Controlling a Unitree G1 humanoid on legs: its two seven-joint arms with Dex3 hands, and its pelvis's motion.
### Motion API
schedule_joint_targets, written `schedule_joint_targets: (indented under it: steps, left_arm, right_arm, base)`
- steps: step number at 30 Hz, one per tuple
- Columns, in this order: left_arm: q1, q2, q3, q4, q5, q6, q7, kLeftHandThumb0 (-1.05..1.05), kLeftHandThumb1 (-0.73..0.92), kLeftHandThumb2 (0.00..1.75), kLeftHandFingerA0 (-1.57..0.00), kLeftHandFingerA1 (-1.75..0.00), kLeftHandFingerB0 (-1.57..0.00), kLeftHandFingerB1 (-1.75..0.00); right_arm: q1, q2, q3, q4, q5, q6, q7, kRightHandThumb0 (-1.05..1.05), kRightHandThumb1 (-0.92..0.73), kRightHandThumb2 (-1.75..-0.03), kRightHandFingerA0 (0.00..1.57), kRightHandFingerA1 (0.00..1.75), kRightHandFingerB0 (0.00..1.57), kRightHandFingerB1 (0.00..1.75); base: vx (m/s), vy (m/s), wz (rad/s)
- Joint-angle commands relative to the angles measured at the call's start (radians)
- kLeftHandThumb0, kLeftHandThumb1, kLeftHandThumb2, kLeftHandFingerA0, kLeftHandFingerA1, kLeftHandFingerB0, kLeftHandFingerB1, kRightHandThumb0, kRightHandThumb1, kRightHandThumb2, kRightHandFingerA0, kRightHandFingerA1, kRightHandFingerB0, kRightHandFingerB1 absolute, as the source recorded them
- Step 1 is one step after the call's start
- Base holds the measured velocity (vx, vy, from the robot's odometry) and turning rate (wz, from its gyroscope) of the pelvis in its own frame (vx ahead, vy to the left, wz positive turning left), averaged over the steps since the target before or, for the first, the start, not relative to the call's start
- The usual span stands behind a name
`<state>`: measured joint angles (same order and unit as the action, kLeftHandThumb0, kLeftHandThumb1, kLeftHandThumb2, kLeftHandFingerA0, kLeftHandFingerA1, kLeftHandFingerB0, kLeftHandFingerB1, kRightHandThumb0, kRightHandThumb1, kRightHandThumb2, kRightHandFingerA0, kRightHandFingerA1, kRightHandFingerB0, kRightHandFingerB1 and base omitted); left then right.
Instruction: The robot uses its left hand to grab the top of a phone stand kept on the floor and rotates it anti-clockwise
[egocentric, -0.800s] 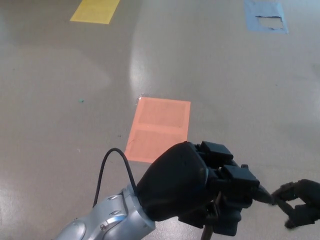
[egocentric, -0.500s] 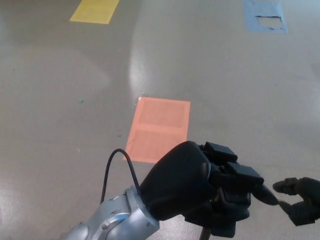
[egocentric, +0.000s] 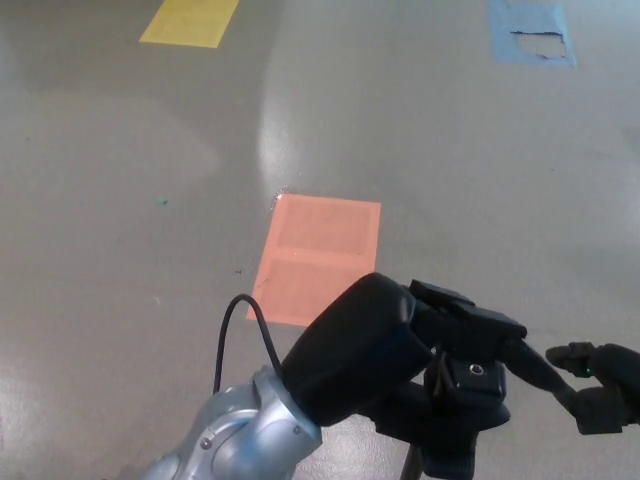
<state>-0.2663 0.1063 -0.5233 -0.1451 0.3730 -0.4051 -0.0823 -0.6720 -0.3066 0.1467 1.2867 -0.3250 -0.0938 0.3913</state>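
left hand on the head of the phone stand

head view: your left hand (egocentric: 375, 365) sits at the bottom of the picture, fingers wrapped over the top of the phone stand (egocentric: 470, 385), grasping it. the stand is low centre-right, just below the orange patch (egocentric: 318, 258) on the floor (egocentric: 120, 200); its pole runs out of sight. it looks rigid, light and top-heavy, so hold the head block, not the thin side handle. the right hand is visible at the right edge.

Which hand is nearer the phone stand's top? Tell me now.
Left. The left hand is wrapped over the top of the phone stand; the right hand sits off to its side, apart from it.
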Motion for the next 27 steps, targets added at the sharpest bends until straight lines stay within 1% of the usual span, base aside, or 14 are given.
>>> schedule_joint_targets:
  steps: [1,6,12,13,14,16,17,18,19,20,21,24,26,27]
  left_arm:
    - [0.058,-0.090,0.154,-0.159,-0.802,0.746,-0.225,-0.16,0.62,0.59,-0.97,-0.49,-0.92,-0.50]
    - [0.053,-0.091,0.173,-0.176,-0.860,0.820,-0.219,-0.17,0.64,0.59,-0.96,-0.49,-0.90,-0.49]
    - [0.048,-0.101,0.207,-0.180,-0.933,0.922,-0.209,-0.17,0.61,0.59,-0.97,-0.51,-0.89,-0.50]
    - [0.043,-0.106,0.222,-0.174,-0.960,0.964,-0.203,-0.17,0.61,0.59,-0.99,-0.52,-0.88,-0.50]
    - [0.040,-0.109,0.230,-0.175,-0.968,0.989,-0.195,-0.18,0.60,0.58,-1.00,-0.51,-0.89,-0.49]
    - [0.040,-0.109,0.230,-0.175,-0.968,0.989,-0.195,-0.18,0.60,0.58,-1.00,-0.51,-0.89,-0.49]
    - [0.029,-0.122,0.258,-0.171,-1.013,1.060,-0.169,-0.16,0.58,0.59,-1.01,-0.55,-0.86,-0.51]
    - [0.022,-0.128,0.272,-0.162,-1.037,1.089,-0.160,-0.14,0.60,0.56,-0.99,-0.56,-0.84,-0.50]
    - [0.016,-0.132,0.282,-0.155,-1.054,1.108,-0.154,-0.14,0.60,0.56,-0.99,-0.56,-0.84,-0.50]
    - [0.012,-0.138,0.295,-0.146,-1.074,1.128,-0.146,-0.15,0.60,0.56,-0.99,-0.56,-0.85,-0.51]
    - [0.008,-0.142,0.303,-0.139,-1.084,1.137,-0.141,-0.14,0.60,0.56,-1.00,-0.56,-0.84,-0.52]
    - [-0.011,-0.156,0.334,-0.118,-1.112,1.180,-0.123,-0.10,0.58,0.57,-0.99,-0.58,-0.80,-0.53]
    - [-0.027,-0.163,0.354,-0.104,-1.119,1.214,-0.114,-0.11,0.57,0.58,-0.97,-0.59,-0.78,-0.54]
    - [-0.035,-0.166,0.362,-0.096,-1.119,1.227,-0.114,-0.12,0.57,0.58,-0.96,-0.60,-0.77,-0.54]
  right_arm:
    - [0.071,0.011,-0.204,-0.011,0.211,-0.100,-0.034,-0.89,-0.79,-1.08,0.00,0.05,0.00,0.04]
    - [0.065,0.022,-0.235,-0.005,0.229,-0.064,-0.043,-0.92,-0.75,-1.08,0.00,0.06,0.00,0.06]
    - [0.075,0.019,-0.240,-0.006,0.222,-0.092,-0.016,-0.93,-0.76,-1.09,0.00,0.05,0.00,0.04]
    - [0.075,0.017,-0.237,-0.007,0.214,-0.090,-0.023,-0.86,-0.73,-1.07,0.00,0.12,0.00,0.10]
    - [0.075,0.018,-0.243,-0.006,0.218,-0.087,-0.020,-0.90,-0.73,-1.06,0.00,0.11,0.00,0.06]
    - [0.075,0.018,-0.243,-0.006,0.218,-0.087,-0.020,-0.90,-0.73,-1.06,0.00,0.11,0.00,0.06]
    - [0.074,0.023,-0.265,-0.002,0.233,-0.070,-0.006,-0.76,-0.83,-0.69,0.12,0.27,0.00,0.05]
    - [0.074,0.021,-0.263,0.000,0.228,-0.071,-0.007,-0.88,-0.71,-1.06,0.01,0.21,0.00,0.08]
    - [0.074,0.020,-0.261,0.002,0.224,-0.073,-0.009,-0.88,-0.71,-1.06,0.01,0.21,0.00,0.08]
    - [0.070,0.019,-0.249,0.000,0.207,-0.066,-0.028,-0.90,-0.72,-1.07,0.00,0.12,0.00,0.07]
    - [0.069,0.017,-0.243,-0.001,0.198,-0.067,-0.037,-0.90,-0.74,-1.09,0.00,0.09,0.00,0.08]
    - [0.071,0.015,-0.224,0.000,0.167,-0.083,-0.063,-0.90,-0.76,-1.09,0.00,0.10,0.00,0.08]
    - [0.074,0.013,-0.227,0.001,0.169,-0.095,-0.053,-0.95,-0.73,-1.11,0.00,0.06,0.00,0.05]
    - [0.088,0.035,-0.231,-0.056,0.220,-0.172,0.113,-0.72,-0.92,-0.87,0.20,0.39,0.10,0.29]
  base:
    - [0.00,0.000,0.00]
    - [0.00,0.000,0.00]
    - [0.00,0.000,0.00]
    - [0.00,0.000,0.00]
    - [0.00,0.000,0.00]
    - [0.00,0.000,0.00]
    - [0.00,0.000,0.00]
    - [0.00,0.000,0.00]
    - [0.00,0.000,0.00]
    - [0.00,0.000,0.00]
    - [0.00,0.000,0.00]
    - [0.00,0.000,0.00]
    - [0.00,0.000,0.00]
    - [0.00,0.000,0.00]
